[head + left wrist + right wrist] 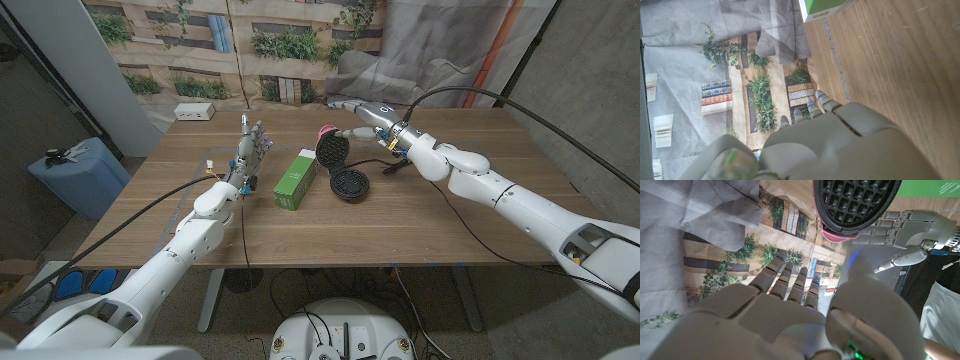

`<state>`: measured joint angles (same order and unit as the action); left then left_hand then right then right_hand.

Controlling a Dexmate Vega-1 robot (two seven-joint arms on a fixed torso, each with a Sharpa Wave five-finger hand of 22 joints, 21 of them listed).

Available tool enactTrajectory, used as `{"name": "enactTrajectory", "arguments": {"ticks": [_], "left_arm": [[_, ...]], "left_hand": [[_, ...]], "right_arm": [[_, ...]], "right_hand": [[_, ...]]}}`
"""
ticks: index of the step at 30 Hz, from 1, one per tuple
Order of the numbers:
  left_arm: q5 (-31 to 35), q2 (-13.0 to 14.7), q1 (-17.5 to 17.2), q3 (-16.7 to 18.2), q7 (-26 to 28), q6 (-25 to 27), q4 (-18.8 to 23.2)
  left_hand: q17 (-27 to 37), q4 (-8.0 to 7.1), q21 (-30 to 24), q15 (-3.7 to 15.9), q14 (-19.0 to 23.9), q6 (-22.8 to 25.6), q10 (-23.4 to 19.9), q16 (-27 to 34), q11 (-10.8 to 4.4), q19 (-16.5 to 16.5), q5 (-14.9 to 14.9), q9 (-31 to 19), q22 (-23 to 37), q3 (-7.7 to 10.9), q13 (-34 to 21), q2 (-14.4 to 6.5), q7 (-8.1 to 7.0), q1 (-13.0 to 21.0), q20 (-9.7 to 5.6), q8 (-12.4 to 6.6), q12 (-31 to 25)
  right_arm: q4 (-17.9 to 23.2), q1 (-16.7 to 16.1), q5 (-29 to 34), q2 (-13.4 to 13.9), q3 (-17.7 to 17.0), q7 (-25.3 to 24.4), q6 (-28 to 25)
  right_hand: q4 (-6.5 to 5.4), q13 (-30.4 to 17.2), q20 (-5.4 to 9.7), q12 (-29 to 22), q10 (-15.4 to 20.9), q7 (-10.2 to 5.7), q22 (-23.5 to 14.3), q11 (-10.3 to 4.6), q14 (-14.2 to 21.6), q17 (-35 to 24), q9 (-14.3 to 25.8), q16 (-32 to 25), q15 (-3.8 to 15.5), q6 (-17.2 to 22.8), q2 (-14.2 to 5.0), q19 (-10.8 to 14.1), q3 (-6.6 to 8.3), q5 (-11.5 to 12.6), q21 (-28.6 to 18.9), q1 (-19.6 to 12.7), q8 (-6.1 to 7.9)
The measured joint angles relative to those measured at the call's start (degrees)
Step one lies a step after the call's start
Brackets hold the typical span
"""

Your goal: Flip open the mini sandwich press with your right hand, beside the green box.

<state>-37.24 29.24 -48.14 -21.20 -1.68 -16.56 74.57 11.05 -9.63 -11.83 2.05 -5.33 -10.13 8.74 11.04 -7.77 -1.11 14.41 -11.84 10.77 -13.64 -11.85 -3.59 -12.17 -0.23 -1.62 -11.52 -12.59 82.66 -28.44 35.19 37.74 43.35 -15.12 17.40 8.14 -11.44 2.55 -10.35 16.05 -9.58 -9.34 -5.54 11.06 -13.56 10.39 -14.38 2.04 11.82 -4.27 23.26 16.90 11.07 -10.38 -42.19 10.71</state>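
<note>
**Sandwich press stands open beside the green box**

Nearest the robot, the left arm reaches in from the near left corner of the table (430, 215), and the left robot hand (252, 150) stands upright on its edge with fingers straight and a little apart, gripping nothing. In the left wrist view the palm of that hand (840, 140) sits over the wooden table top, with the end of the green box (822, 7) beyond its fingertips.

Just to the right of the left robot hand lies the green box (296, 179), a long narrow carton resting flat on the table, apart from the hand. Right beside the box, on the side away from the left hand, is the mini sandwich press (340, 170): its round dark base plate lies on the table, and its lid is tipped up behind it, showing the ridged inner plate and a pink outer shell.

The right robot hand (362, 112) hovers just behind and above the raised lid, fingers stretched forward and loosely spread, with nothing in its grasp; whether a fingertip touches the lid cannot be told. In the right wrist view the hand (790, 305) shows extended fingers, with the lid's grid plate (855, 202) past them and the left hand (912, 227) beyond it.

Farther off, a white power strip (194, 111) lies near the far left edge of the table
</note>
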Motion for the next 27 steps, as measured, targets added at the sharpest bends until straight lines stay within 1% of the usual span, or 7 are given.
{"name": "enactTrajectory", "arguments": {"ticks": [8,9,14,16,19,25,27], "left_arm": [[0.0,0.0,0.0,0.0,0.0,0.0,0.0],[0.0,0.0,0.0,0.0,0.0,0.0,0.0],[0.0,0.0,0.0,0.0,0.0,0.0,0.0],[0.0,0.0,0.0,0.0,0.0,0.0,0.0],[0.0,0.0,0.0,0.0,0.0,0.0,0.0],[0.0,0.0,0.0,0.0,0.0,0.0,0.0],[0.0,0.0,0.0,0.0,0.0,0.0,0.0]], "left_hand": [[0.0,0.0,0.0,0.0,0.0,0.0,0.0,0.0,0.0,0.0,0.0,0.0,0.0,0.0,0.0,0.0,0.0,0.0,0.0,0.0,0.0],[0.0,0.0,0.0,0.0,0.0,0.0,0.0,0.0,0.0,0.0,0.0,0.0,0.0,0.0,0.0,0.0,0.0,0.0,0.0,0.0,0.0],[0.0,0.0,0.0,0.0,0.0,0.0,0.0,0.0,0.0,0.0,0.0,0.0,0.0,0.0,0.0,0.0,0.0,0.0,0.0,0.0,0.0],[0.0,0.0,0.0,0.0,0.0,0.0,0.0,0.0,0.0,0.0,0.0,0.0,0.0,0.0,0.0,0.0,0.0,0.0,0.0,0.0,0.0],[0.0,0.0,0.0,0.0,0.0,0.0,0.0,0.0,0.0,0.0,0.0,0.0,0.0,0.0,0.0,0.0,0.0,0.0,0.0,0.0,0.0],[0.0,0.0,0.0,0.0,0.0,0.0,0.0,0.0,0.0,0.0,0.0,0.0,0.0,0.0,0.0,0.0,0.0,0.0,0.0,0.0,0.0],[0.0,0.0,0.0,0.0,0.0,0.0,0.0,0.0,0.0,0.0,0.0,0.0,0.0,0.0,0.0,0.0,0.0,0.0,0.0,0.0,0.0]], "right_arm": [[2.1,-3.0,-2.7,0.9,-2.5,-0.1,-2.0],[2.5,-3.5,-3.2,1.0,-2.9,-0.1,-2.5],[3.7,-5.3,-5.1,1.6,-4.2,-0.1,-4.1],[3.9,-5.9,-5.7,1.8,-4.7,-0.2,-4.4],[4.0,-6.8,-6.7,2.0,-5.4,-0.2,-4.6],[3.7,-8.4,-6.7,2.0,-6.7,-0.2,-4.6],[3.5,-8.8,-10.4,1.9,-7.1,-0.9,-5.0]], "right_hand": [[-0.4,0.0,0.0,0.0,-0.3,0.18,0.0,0.31,-0.2,-0.2,0.0,0.0,0.23,-0.8,-0.14,0.0,-0.39,0.0,0.0,0.1,0.0],[-0.41,0.0,0.0,0.0,-0.3,0.18,0.0,0.31,-0.3,-0.2,0.0,0.0,0.32,-0.8,-0.74,0.0,-0.41,0.0,0.0,0.7,0.0],[-1.43,0.0,-0.11,0.0,-0.3,0.18,-0.1,0.31,-0.9,-0.2,0.0,0.3,0.31,-0.8,-0.98,-0.7,-1.13,0.0,0.0,2.3,0.0],[-2.2,0.0,-0.11,0.0,-0.4,0.18,-0.2,0.45,-0.9,-0.4,0.0,0.3,0.31,-0.8,-2.13,-0.7,-1.32,0.0,0.0,3.6,0.0],[-3.06,0.2,-0.11,-0.3,-0.5,0.18,-0.1,0.52,-0.9,-0.7,0.0,0.3,0.3,-0.8,-2.56,-0.7,-1.59,0.0,0.0,5.4,0.0],[-3.49,0.3,-0.1,-0.3,-0.5,0.4,-0.1,0.51,-1.1,-0.7,0.0,0.3,0.11,-0.6,-2.75,-1.1,-2.04,-0.3,0.0,7.0,0.0],[-3.73,0.3,-0.1,-0.3,-0.7,0.62,-0.1,0.72,-1.1,-0.7,0.0,0.3,0.11,-0.8,-2.76,-1.1,-2.28,-0.4,0.0,7.0,0.0]]}}
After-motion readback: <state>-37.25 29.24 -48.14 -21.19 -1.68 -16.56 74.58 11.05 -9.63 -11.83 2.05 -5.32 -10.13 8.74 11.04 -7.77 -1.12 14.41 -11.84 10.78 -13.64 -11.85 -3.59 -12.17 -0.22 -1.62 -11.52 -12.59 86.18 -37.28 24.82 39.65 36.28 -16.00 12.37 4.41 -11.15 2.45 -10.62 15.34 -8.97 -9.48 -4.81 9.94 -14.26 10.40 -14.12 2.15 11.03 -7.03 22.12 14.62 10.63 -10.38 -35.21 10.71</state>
